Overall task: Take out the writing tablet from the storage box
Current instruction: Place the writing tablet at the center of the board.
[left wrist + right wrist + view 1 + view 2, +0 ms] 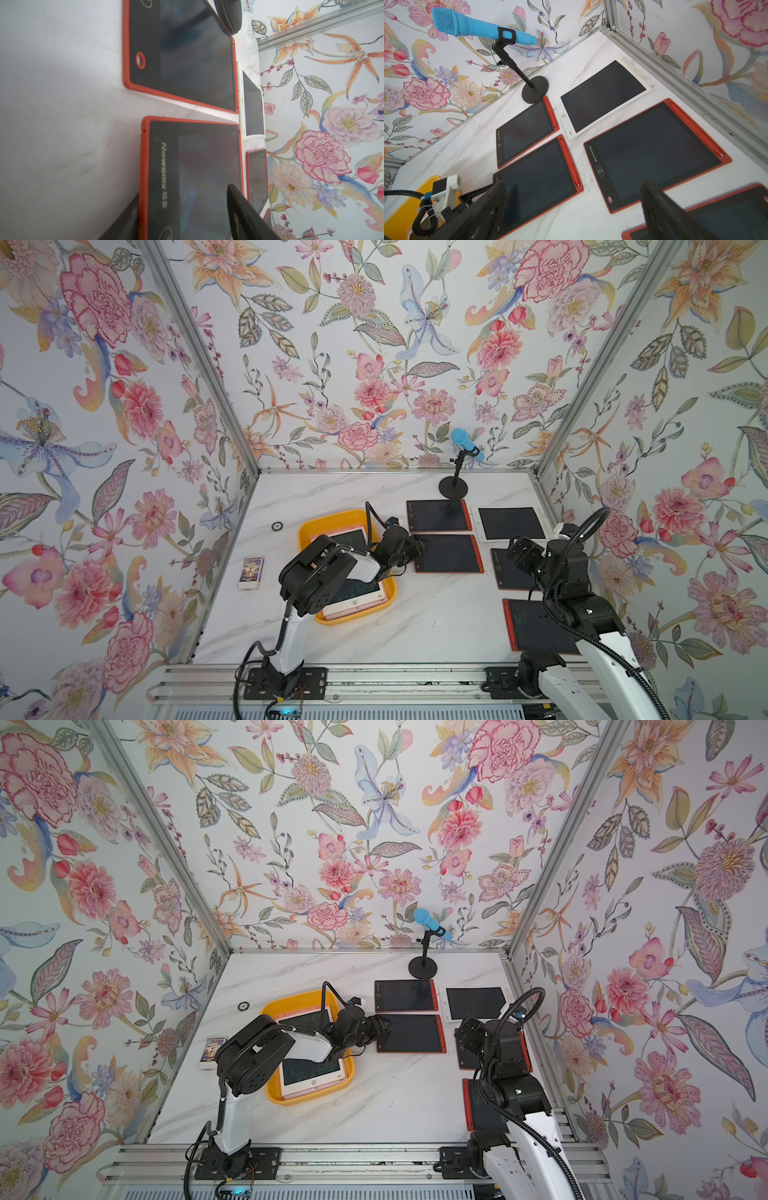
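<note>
Storage box (305, 531), yellow-orange, on the marble surface (436, 622); a pink-framed writing tablet (357, 601) lies inside it. Just right of the box, a red-framed writing tablet (451, 553) lies flat on the surface. Left end effector (419, 551) sits at this tablet's box-side edge, fingers parted about it, not clamping. Right end effector (574, 187), farther right of the box, is spread wide and empty, near a further red tablet (654, 151)

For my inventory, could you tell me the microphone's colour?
The microphone is light blue, clearest in the right wrist view.
</note>
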Available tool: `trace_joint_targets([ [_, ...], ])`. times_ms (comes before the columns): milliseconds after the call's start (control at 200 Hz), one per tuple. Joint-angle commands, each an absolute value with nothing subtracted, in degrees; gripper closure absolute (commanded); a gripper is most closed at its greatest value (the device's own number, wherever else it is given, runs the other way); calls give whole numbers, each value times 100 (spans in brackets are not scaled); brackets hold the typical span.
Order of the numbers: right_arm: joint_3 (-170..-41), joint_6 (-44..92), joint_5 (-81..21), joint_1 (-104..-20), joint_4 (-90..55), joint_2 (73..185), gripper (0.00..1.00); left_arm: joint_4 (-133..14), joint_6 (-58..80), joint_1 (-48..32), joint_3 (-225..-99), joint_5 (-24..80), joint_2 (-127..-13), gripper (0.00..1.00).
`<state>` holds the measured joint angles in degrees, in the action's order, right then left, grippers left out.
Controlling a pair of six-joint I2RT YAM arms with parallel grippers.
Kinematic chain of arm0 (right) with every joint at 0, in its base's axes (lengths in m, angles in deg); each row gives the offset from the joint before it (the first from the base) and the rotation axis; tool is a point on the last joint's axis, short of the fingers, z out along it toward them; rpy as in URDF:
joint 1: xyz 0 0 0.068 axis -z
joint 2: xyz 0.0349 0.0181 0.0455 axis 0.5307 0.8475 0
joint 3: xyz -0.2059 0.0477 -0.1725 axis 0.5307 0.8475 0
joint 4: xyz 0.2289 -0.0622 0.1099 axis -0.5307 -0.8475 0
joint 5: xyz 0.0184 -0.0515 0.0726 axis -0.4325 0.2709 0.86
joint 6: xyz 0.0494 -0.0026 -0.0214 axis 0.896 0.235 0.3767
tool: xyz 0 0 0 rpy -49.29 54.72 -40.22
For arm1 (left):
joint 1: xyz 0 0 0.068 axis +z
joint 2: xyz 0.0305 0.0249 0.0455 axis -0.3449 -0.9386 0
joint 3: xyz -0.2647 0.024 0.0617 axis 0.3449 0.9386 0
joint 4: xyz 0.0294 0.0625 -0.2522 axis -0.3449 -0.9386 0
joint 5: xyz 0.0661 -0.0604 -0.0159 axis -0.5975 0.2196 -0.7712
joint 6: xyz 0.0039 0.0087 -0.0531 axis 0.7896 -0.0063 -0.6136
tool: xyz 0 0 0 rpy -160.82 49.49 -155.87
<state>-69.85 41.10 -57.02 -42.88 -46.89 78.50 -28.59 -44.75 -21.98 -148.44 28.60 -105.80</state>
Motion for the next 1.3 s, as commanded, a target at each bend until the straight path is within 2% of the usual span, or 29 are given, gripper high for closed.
trace_joint_targets([
  [0,-6910,4111,-5667,-4260,-4661,7756,0,-4143,-4147,-2074,-14755,2540,-10701,34],
  [85,-6900,4110,-5672,-4251,-4656,7736,0,-4306,-4104,-2065,-14758,2439,-10636,31],
  [530,-6865,4150,-5696,-4243,-4644,7721,0,-4255,-4241,-2065,-14281,2214,-10296,29],
  [781,-6865,4128,-5600,-4251,-4644,7732,0,-4630,-3861,-2073,-14552,2008,-10001,28],
  [926,-6882,4145,-5458,-4316,-4547,7879,0,-4807,-3204,-2066,-14709,1715,-9159,27],
  [1036,-6939,4172,-5389,-4540,-4275,8124,0,-5477,-2354,-2076,-15000,1166,-8379,22],
  [1146,-7106,4141,-5686,-5089,-4067,8526,0,-6126,-1615,-2039,-15054,659,-7673,18],
  [1296,-7425,4052,-6325,-6009,-3767,9226,0,-6639,-1271,-1829,-14662,461,-6732,15],
])
